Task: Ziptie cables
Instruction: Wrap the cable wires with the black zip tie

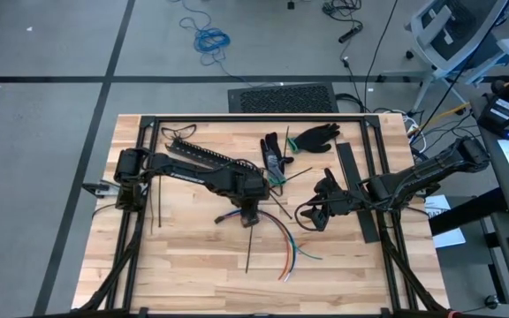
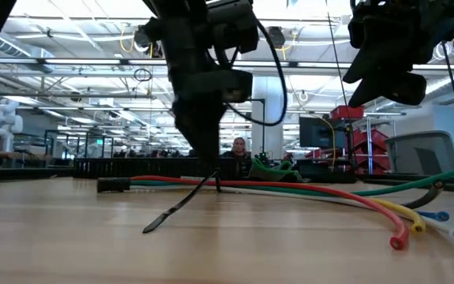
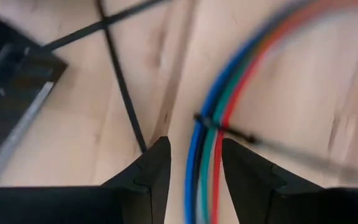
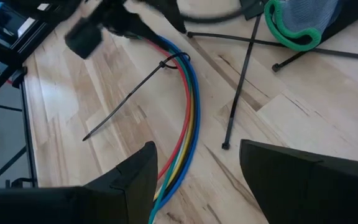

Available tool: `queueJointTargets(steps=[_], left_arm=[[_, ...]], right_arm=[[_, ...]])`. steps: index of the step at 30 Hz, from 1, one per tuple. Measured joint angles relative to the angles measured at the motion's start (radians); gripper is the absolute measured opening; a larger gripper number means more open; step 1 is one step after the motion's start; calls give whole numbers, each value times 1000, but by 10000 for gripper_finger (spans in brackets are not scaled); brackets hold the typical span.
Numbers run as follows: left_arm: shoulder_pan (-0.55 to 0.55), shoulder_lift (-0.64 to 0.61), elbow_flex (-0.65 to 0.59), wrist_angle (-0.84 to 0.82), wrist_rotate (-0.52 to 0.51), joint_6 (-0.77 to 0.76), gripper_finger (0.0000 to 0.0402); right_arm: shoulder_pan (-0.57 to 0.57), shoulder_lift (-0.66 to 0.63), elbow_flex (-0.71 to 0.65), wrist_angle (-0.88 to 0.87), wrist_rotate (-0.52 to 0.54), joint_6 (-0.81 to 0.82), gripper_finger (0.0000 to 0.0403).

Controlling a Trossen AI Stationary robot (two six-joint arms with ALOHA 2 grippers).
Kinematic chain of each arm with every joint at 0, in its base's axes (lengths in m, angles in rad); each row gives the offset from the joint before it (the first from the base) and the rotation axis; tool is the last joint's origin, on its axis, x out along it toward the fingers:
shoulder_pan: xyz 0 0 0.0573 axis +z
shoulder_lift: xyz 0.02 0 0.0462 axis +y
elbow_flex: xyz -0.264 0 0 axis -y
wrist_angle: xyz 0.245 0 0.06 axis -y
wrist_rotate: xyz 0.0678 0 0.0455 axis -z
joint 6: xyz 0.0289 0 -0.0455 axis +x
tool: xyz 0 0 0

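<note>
The cables [image 1: 277,240], thin wires in blue, green, orange, red and white, lie in a curved bundle on the wooden table [image 1: 184,265]. A dark ziptie [image 4: 166,62] is looped around the bundle [image 4: 188,106], and its long tail [image 4: 117,109] lies out on the wood. My left gripper [image 3: 194,146] points steeply down at the bundle just beside that loop [image 3: 205,120], part open above the wires. My right gripper [image 4: 197,149] hovers open above the table to the right [image 1: 314,216], nothing between its fingers. My left gripper hovers above the cable bundle [image 3: 197,162], just short of the ziptie loop. The fingers [image 3: 241,168] come from above, pointing steeply down, part open over the wires, across their run. The cables stay flat on the table [image 2: 306,189].
Loose zipties lie crossed beyond the cables [image 4: 238,87] and one straight toward the near edge [image 1: 247,252]. A black slotted rail [image 1: 206,155], a black glove [image 1: 315,137], a green-cuffed glove [image 4: 291,28] and a flat black strip [image 1: 356,190] lie farther back. A person [image 2: 239,146] shows beyond the table.
</note>
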Motion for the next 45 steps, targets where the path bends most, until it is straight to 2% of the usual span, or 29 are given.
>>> queueJointTargets(steps=[7,12,21,23,25,27,33,36,41,45], left_arm=[[-1,0,98,-144,1,482,138],[-3,-2,129,-119,0,838,138],[-10,-2,129,-1,-26,1355,138],[-11,-2,129,15,-94,1392,138],[-15,-2,129,21,-189,1355,138],[-14,-2,129,13,-211,1347,138],[-13,-2,129,-131,-4,1550,138],[-16,-2,128,-193,33,1608,138],[-25,-2,126,-165,84,1718,138],[-26,-1,96,-34,110,1768,138]], right_arm=[[0,0,0,1,-1,3,215],[0,0,0,3,-1,9,215],[0,0,0,5,-2,30,215],[0,0,0,5,-2,30,215],[0,0,0,9,-2,30,215],[0,0,0,15,-2,30,215],[0,0,0,51,-2,54,215],[0,0,0,66,-2,80,215],[0,0,0,65,-1,140,215],[0,0,0,73,-1,208,215]])
